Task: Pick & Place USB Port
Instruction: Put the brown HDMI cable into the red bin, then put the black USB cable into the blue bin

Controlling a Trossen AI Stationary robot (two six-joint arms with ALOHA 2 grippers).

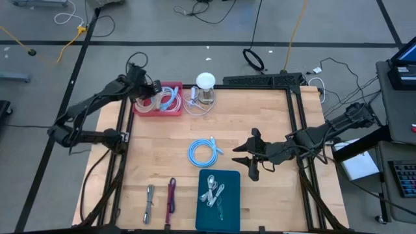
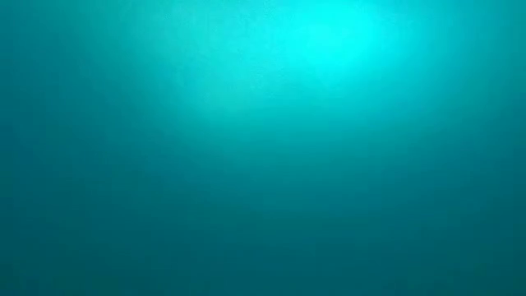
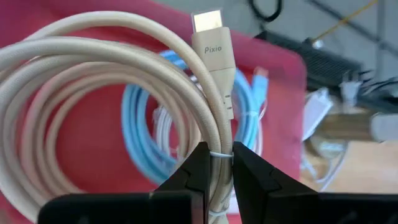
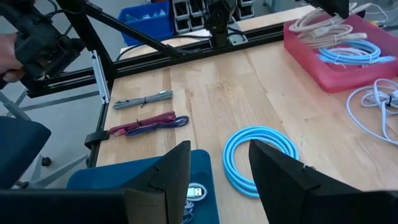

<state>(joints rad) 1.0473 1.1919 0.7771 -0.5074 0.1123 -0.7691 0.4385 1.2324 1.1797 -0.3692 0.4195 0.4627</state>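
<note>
Coiled beige braided USB cable [image 3: 93, 93]: over red plastic tray [image 1: 174, 110] at worktop's far left, pinched by left tool [image 3: 215, 171]. Right tool [image 4: 219, 163]: jaws apart, empty, above wooden worktop [image 1: 260, 123] near coiled light-blue cable [image 1: 205, 153].

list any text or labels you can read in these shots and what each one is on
"Pixio": printed on the plug housing of the beige cable that the left end effector grips above the red tray.
No other text can be read in any view; the low view is a blank teal haze.
</note>
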